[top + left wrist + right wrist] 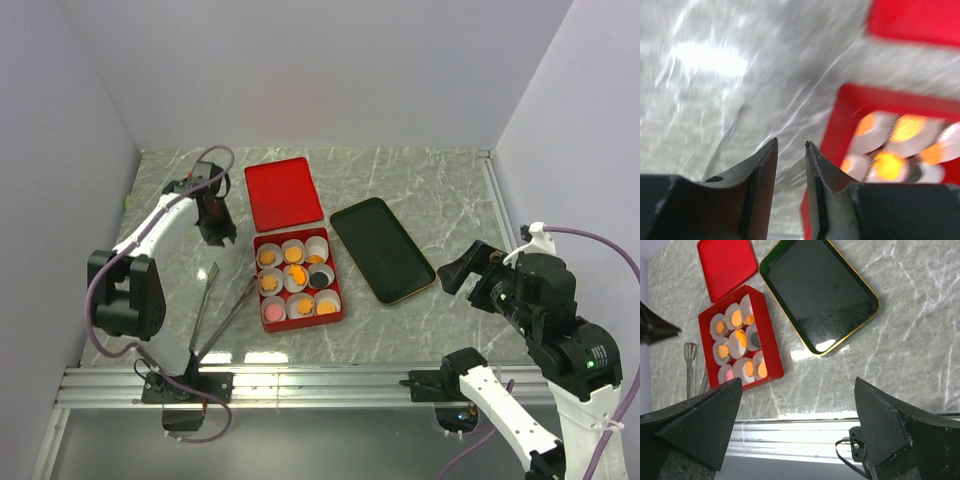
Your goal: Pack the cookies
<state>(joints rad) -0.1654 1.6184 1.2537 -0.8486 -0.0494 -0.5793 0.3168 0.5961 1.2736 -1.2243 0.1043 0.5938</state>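
Cookies (295, 280) are sitting in paper cups in the red box (337, 290), with the lid (283, 192) lying just behind. Left gripper (791, 145) is hovering left of the box, jaws narrowly parted and empty. Right gripper (798, 384) is hanging wide open, well apart. Likely risks: the lid going on crooked and crushing cups, or an arm knocking the tongs (205, 300). The marble table (430, 180) is glossy and probably slippery. Plain pale walls are boxing it in.

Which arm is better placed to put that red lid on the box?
Probably the left. The left tool hangs right beside the lid and the box, jaws slightly apart with nothing between them. The right tool sits wide open beyond the tray, far from both.
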